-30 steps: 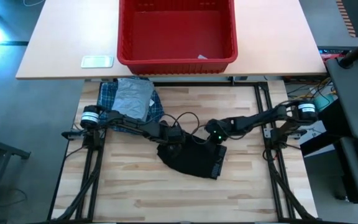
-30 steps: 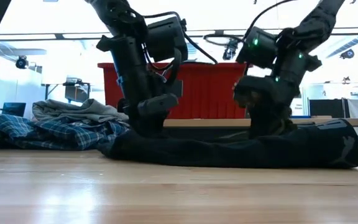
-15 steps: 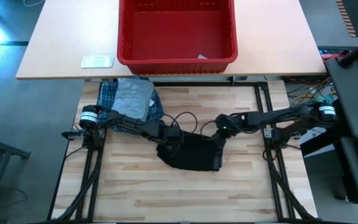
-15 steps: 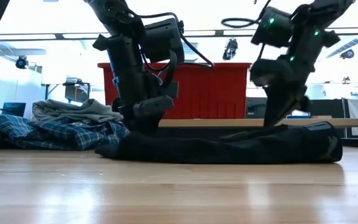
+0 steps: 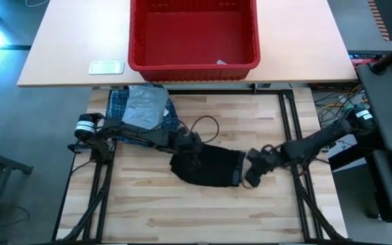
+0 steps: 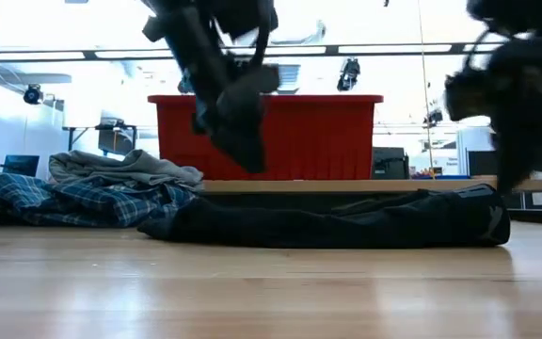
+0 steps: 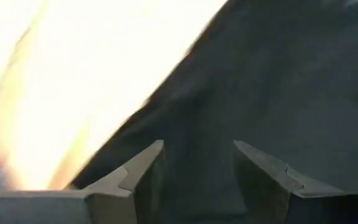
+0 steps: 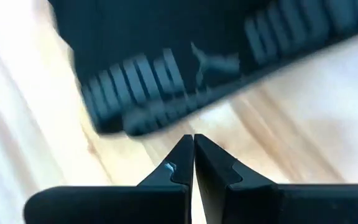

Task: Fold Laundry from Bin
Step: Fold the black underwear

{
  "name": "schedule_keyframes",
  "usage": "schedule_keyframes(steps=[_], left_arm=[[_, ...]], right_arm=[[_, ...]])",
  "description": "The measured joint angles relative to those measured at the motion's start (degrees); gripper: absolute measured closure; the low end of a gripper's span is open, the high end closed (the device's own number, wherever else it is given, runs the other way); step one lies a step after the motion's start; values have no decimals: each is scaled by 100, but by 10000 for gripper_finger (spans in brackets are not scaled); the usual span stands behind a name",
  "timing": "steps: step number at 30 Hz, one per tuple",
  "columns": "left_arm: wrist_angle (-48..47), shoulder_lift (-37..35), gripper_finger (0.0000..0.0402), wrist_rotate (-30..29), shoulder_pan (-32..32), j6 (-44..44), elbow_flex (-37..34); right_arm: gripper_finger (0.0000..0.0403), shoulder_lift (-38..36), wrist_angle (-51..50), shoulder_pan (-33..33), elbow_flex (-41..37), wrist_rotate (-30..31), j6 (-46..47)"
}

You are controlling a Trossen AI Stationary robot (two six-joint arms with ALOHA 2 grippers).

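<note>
Both my jaws hold nothing: left jaws [image 7: 197, 180] parted above the small black garment [image 5: 206, 165], right jaws [image 8: 193, 155] pressed together just beside its waistband.

We see a black garment [image 5: 206, 167] on the pale wood counter [image 5: 148, 211], blue-and-white plaid shirt [image 5: 118, 105] under a grey T-shirt [image 5: 145, 105], red bin [image 5: 192, 64].
</note>
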Motion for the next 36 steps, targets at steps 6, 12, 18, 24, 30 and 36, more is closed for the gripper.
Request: schedule_keyframes(steps=[6,12,18,24,30,36], left_arm=[[2453,204,231,924,-228,323,-139],[3979,1255,231,975,-43,446,162],[4047,2433,231,1264,118,754,1565],[3608,3477,231,1446,342,756,2986],[2535,4156,233,1736,432,970,4011],[2216,4203,246,2033,459,1602,4177]], right_arm=[[394,396,651,921,-232,1379,-3],[394,1003,1255,1022,-266,1675,-373],[394,1466,1671,1104,-127,1681,-390],[394,2016,2882,1261,-111,1692,-729],[394,2771,4042,1542,-100,1827,-464],[394,3075,4719,1883,-85,2041,-454]])
